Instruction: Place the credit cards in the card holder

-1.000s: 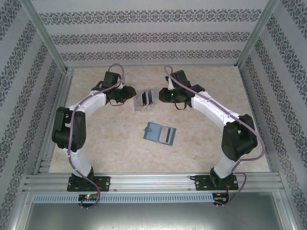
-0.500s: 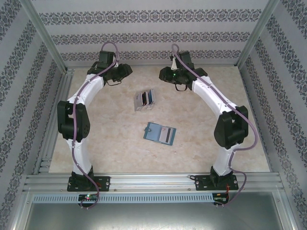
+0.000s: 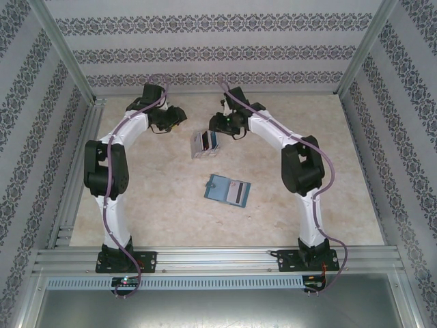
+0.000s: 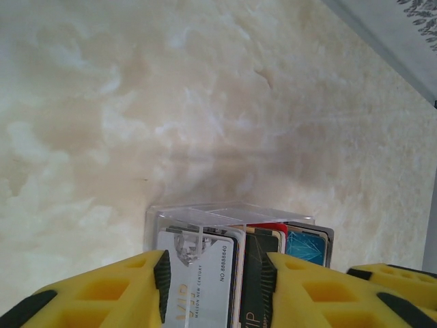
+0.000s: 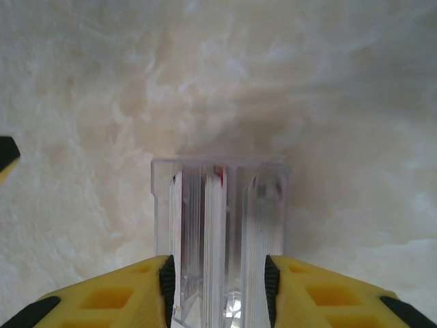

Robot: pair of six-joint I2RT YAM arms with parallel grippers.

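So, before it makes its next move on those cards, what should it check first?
1. Left pincer open: ok.
2. Right pincer open: ok.
3. Cards standing upright in the clear stand: ok.
4. Card holder lying open: ok.
5. Striped card on the holder actually tucked into a pocket: cannot tell.
6. Either pincer lined up on one single card: no.
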